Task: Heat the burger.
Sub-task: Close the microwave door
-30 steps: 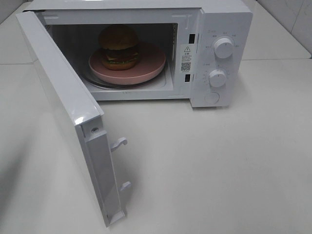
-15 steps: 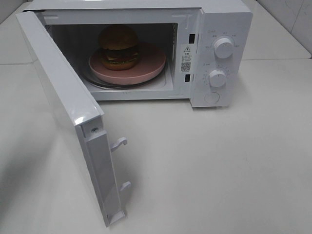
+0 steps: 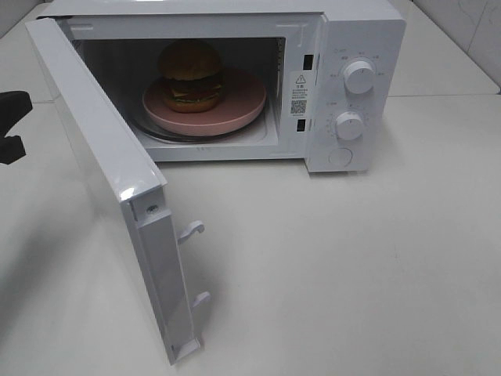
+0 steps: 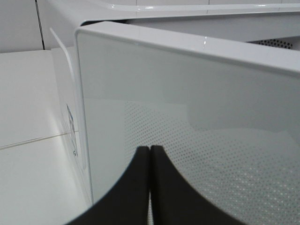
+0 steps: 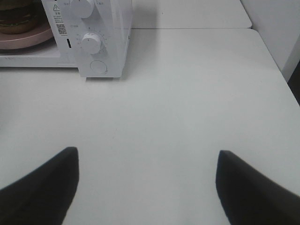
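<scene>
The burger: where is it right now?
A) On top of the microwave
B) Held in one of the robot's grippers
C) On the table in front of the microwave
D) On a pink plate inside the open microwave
D: the burger sits on the pink plate inside the microwave, whose door stands wide open.

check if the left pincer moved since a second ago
Yes. The left pincer has come into the high view at its left edge, toward the outer face of the open microwave door, which stayed put.
</scene>
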You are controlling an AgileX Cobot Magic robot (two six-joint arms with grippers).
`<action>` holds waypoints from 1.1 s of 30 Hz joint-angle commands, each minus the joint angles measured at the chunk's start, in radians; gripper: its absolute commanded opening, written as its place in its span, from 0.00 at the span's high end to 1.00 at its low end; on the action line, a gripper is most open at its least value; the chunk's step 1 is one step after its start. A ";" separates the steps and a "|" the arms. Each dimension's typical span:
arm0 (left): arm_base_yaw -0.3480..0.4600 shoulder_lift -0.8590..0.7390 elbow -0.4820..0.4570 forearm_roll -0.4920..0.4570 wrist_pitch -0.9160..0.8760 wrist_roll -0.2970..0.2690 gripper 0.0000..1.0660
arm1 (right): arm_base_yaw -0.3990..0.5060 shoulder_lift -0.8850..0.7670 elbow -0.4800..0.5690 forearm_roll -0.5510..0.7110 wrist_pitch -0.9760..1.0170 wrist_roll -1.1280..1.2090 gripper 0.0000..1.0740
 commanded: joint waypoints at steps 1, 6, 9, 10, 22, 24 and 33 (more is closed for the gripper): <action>0.002 0.018 -0.011 0.002 -0.046 -0.012 1.00 | -0.005 -0.031 0.002 0.003 -0.007 0.000 0.33; 0.002 0.037 -0.024 0.003 -0.056 -0.052 1.00 | -0.005 -0.031 0.002 0.003 -0.007 0.000 0.33; -0.008 0.055 -0.041 0.008 -0.058 -0.064 1.00 | -0.005 -0.031 0.002 0.003 -0.007 0.000 0.33; -0.018 0.060 -0.046 0.008 -0.056 -0.066 1.00 | -0.005 -0.031 0.002 0.003 -0.007 0.000 0.33; -0.193 0.082 -0.117 -0.096 0.064 -0.027 1.00 | -0.005 -0.031 0.002 0.003 -0.007 0.001 0.33; -0.222 0.082 -0.137 -0.115 0.095 -0.028 1.00 | -0.005 -0.031 0.002 0.003 -0.007 0.001 0.33; -0.321 0.122 -0.222 -0.181 0.146 -0.037 1.00 | -0.005 -0.031 0.002 0.003 -0.007 0.001 0.33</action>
